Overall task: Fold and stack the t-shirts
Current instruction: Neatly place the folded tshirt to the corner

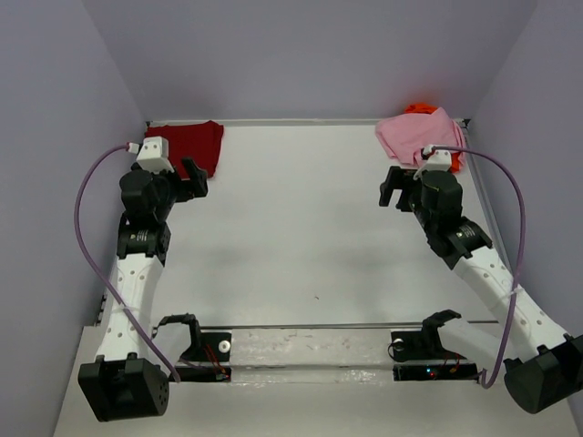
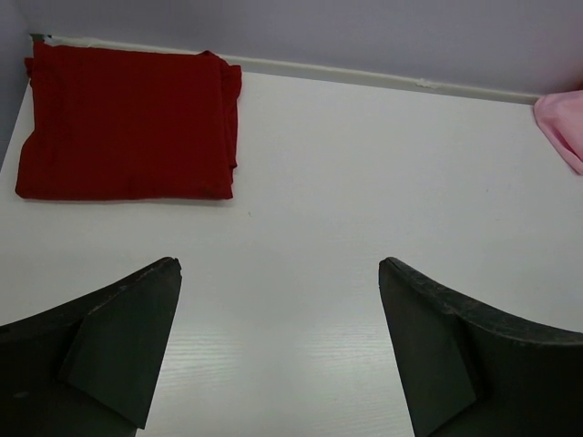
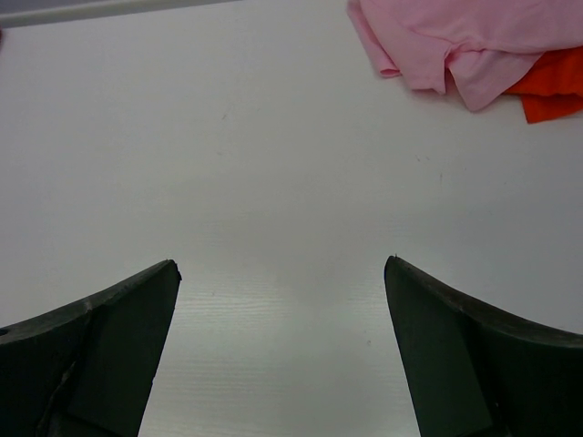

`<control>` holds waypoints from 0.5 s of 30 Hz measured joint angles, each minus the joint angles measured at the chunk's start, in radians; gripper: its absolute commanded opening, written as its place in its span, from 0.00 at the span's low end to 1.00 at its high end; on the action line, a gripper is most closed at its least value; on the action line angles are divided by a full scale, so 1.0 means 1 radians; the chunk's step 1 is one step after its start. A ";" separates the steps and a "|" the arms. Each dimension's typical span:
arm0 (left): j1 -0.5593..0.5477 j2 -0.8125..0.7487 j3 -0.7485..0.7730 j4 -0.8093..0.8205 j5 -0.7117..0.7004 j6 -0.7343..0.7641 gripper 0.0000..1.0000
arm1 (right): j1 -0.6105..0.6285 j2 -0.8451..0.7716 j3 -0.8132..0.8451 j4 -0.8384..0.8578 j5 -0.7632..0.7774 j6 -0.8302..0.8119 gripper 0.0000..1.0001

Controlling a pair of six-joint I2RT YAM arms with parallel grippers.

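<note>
— At the far left corner of the worktop (image 1: 301, 237), the dark red t-shirt (image 2: 127, 123) is lying folded into a neat rectangle. So one of three is looking done?

— That is how I am reading it. The pink t-shirt (image 3: 455, 41) is lying crumpled in the far right corner. The orange t-shirt (image 3: 551, 91) is peeking out from under it. Those two are waiting to be folded, and nothing is being stacked yet.

— What are the arms doing?

— Neither is holding anything. The left claw (image 2: 278, 264) is hovering with its jaws spread wide, and the red shirt is lying ahead of it, off to one side and well apart. The right claw (image 3: 282, 266) is gaping just as wide over bare surface, with the pink heap near but not touching.

— And room to work?

— Plenty, I am judging. The whole middle is lying open between the two arms, and that is probably where a shirt is wanting to be spread flat.

— Any edges worrying you?

— The pink and orange pile is sitting close against the back wall (image 1: 310, 55) and near the right wall (image 1: 547, 109). A claw reaching for it is going to be working in a tight corner, so dragging the cloth toward the centre is seeming safer. The folded red one is hugging the left wall (image 1: 55, 109) likewise, so stacking onto it is meaning a reach into that corner too.
</note>
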 measured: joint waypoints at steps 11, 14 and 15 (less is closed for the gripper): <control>0.000 -0.005 -0.050 0.042 0.001 -0.013 0.99 | 0.000 0.014 -0.011 0.013 -0.007 0.030 1.00; 0.000 -0.005 -0.069 0.042 0.003 -0.020 0.99 | 0.000 0.019 -0.015 0.024 -0.008 0.037 1.00; 0.000 -0.005 -0.074 0.041 0.003 -0.022 0.99 | 0.000 0.022 -0.014 0.028 -0.008 0.037 1.00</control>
